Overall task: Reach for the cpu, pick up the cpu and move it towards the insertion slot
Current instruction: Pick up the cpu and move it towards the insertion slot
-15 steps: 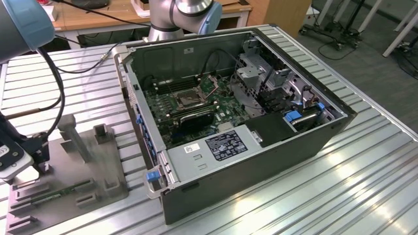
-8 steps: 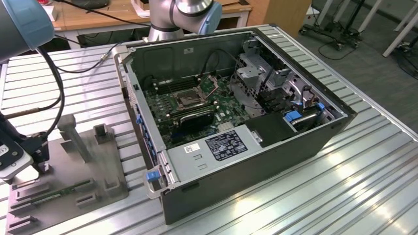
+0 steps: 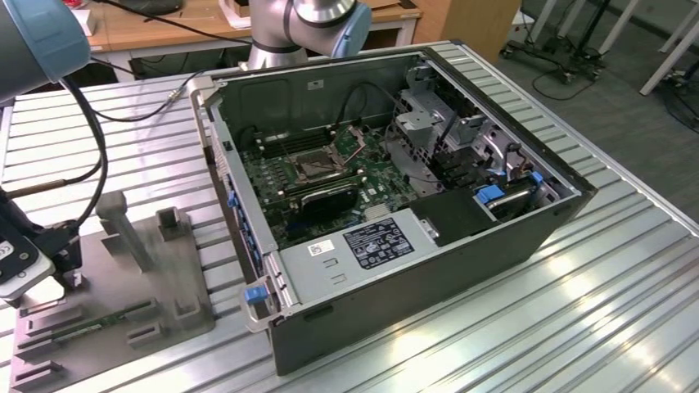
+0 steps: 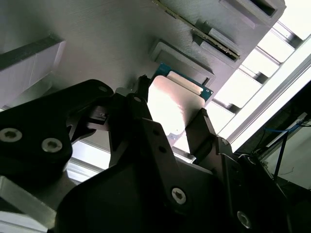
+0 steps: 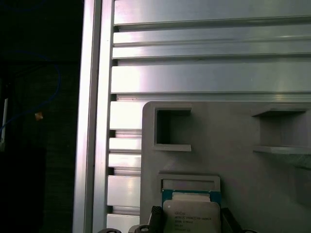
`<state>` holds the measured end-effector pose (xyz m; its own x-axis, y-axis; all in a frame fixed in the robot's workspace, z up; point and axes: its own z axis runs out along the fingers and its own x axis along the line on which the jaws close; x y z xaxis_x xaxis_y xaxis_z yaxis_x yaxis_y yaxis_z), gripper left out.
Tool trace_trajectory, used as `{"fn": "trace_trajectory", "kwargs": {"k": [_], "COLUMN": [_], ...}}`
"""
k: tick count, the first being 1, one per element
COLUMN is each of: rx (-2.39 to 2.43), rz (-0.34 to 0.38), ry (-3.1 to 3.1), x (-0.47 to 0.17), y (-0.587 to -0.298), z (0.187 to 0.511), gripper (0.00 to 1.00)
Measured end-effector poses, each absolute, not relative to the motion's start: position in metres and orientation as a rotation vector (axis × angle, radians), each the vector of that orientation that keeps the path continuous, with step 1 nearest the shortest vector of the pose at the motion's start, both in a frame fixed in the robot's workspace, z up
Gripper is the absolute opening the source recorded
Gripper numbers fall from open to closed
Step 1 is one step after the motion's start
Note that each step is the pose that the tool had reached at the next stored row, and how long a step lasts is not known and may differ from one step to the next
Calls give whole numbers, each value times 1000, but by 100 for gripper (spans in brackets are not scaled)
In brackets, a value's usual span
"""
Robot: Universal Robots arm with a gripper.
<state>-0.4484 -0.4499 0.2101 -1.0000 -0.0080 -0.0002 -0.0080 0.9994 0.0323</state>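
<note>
My gripper (image 4: 171,99) sits at the tray (image 5: 243,145), jaws pinching the cpu (image 5: 191,216) by opposite edges; I would lift straight and level, clear of the recess (image 5: 189,180) rim.

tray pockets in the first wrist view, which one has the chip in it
The shallow square pocket at the tool, where the chip lies. The two bracket-walled pockets farther off are empty.

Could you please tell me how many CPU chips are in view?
1. The cpu is at the square recess of the grey tray, close by the gripper, in both wrist views. Another might be hidden inside the computer case.
</note>
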Motion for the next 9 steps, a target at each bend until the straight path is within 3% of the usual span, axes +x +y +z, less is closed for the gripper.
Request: {"fn": "trace_trajectory", "kwargs": {"k": [9], "rx": [-12], "rz": [51], "ry": [3141], "x": [-448], "y": [-450], "z": [213], "gripper": [55]}}
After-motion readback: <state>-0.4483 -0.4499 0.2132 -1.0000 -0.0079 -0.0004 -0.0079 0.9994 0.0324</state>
